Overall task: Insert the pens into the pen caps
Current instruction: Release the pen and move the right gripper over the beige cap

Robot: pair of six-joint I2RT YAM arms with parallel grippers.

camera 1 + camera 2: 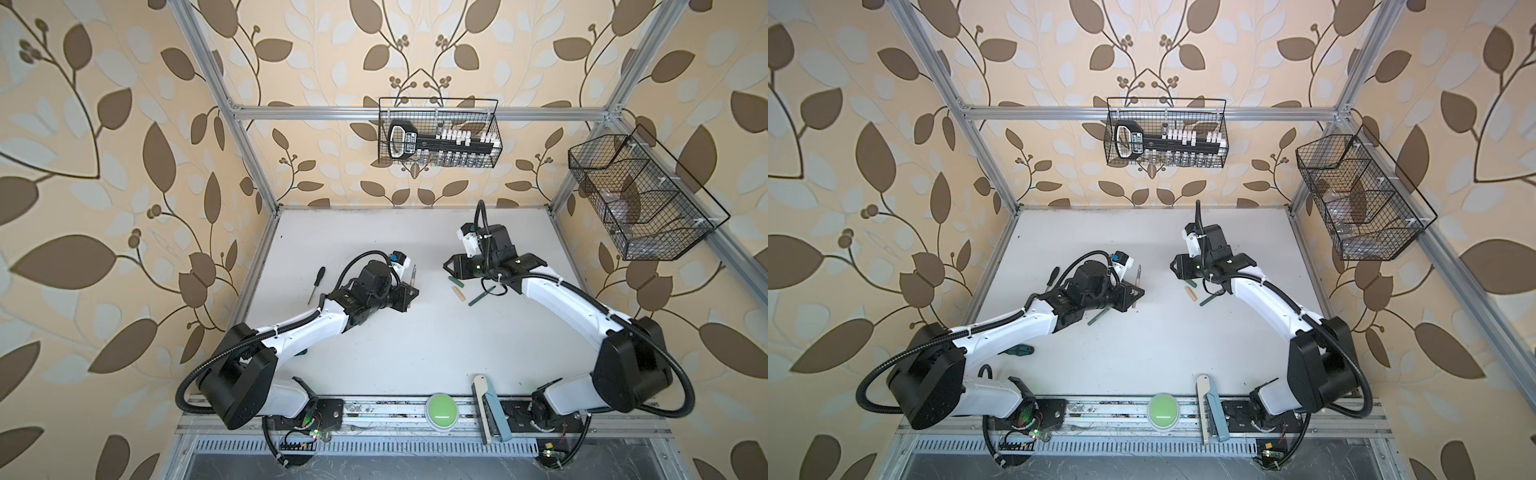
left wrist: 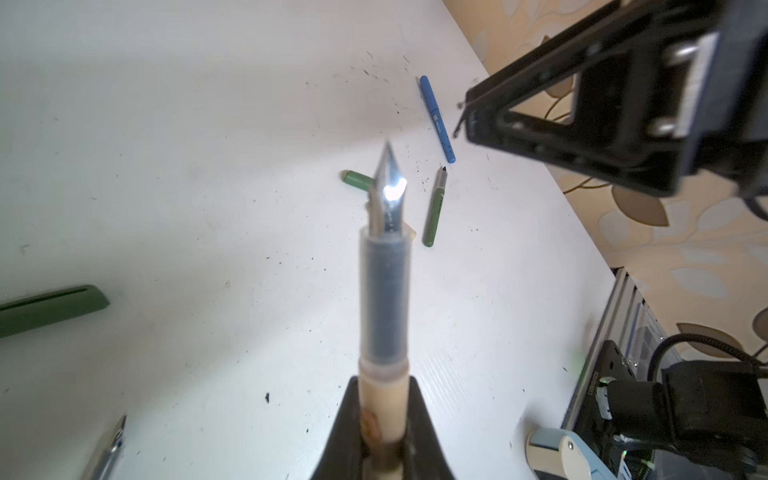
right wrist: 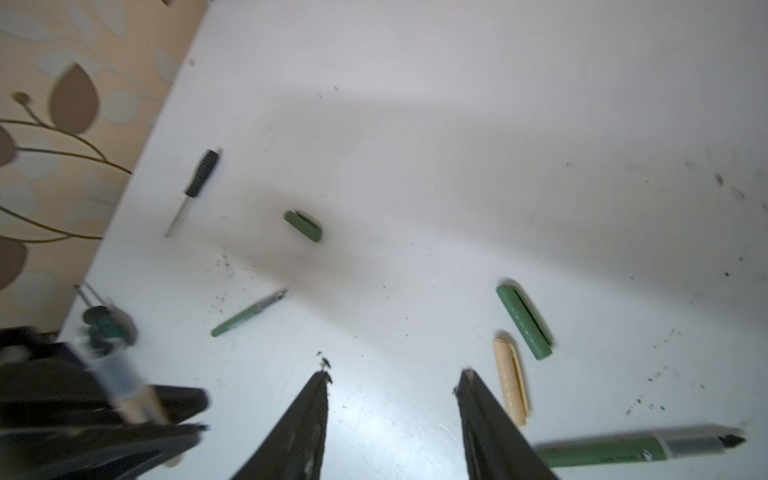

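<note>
Left gripper (image 2: 384,399) was found clamped on the barrel of the beige pen (image 2: 384,291). The nib was bare and held clear of the tabletop (image 1: 415,353), left of centre.

Right gripper (image 3: 395,386) was seen with fingers parted to a moderate width and nothing between them, above the tabletop right of centre.

The beige cap (image 3: 511,380) lay flat just beside one finger, and a green cap (image 3: 524,322) lay next to it. A green pen (image 3: 640,451), uncapped, lay near.

A second green pen (image 3: 247,313), also uncapped, and a second green cap (image 3: 303,225) were noted nearer the left edge, apart from each other.

A blue pen (image 2: 436,118), its cap apparently fitted, lay just beside the first green pen's tip.

A screwdriver (image 3: 195,183) was recorded near the left edge.
</note>
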